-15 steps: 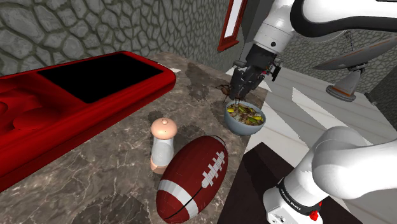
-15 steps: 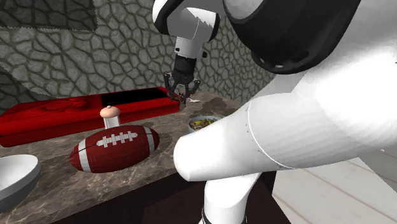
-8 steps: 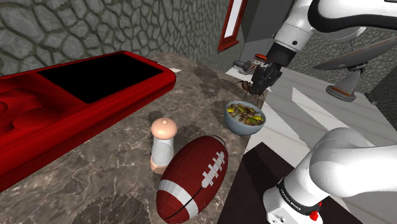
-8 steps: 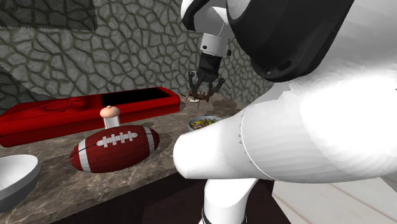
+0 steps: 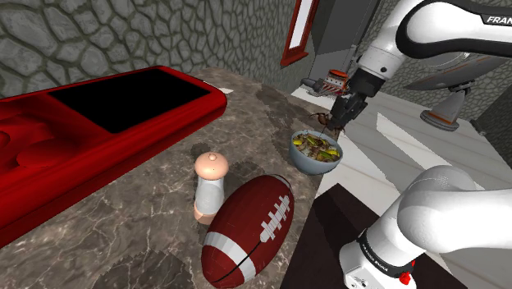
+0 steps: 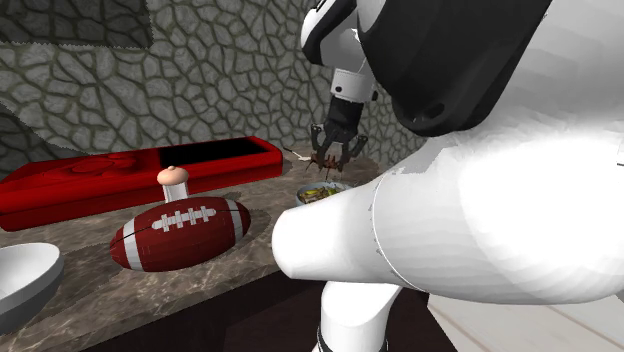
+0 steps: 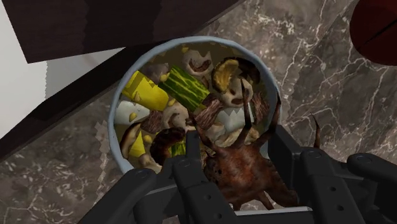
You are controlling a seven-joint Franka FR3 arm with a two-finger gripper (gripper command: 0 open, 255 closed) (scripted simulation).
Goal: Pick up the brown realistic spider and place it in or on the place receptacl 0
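One claw (image 7: pixel 236 159) grips spider (image 7: pixel 247 179) (over bowl (image 7: pixel 114 122) edge).

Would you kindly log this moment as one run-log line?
gripper: shut on brown spider | spider: held above food-filled bowl | bowl: on counter | release: not yet done

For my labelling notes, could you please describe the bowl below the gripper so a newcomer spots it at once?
On the marbled counter, look past the football toward the edge. The pale blue-grey bowl there alone holds mixed food.
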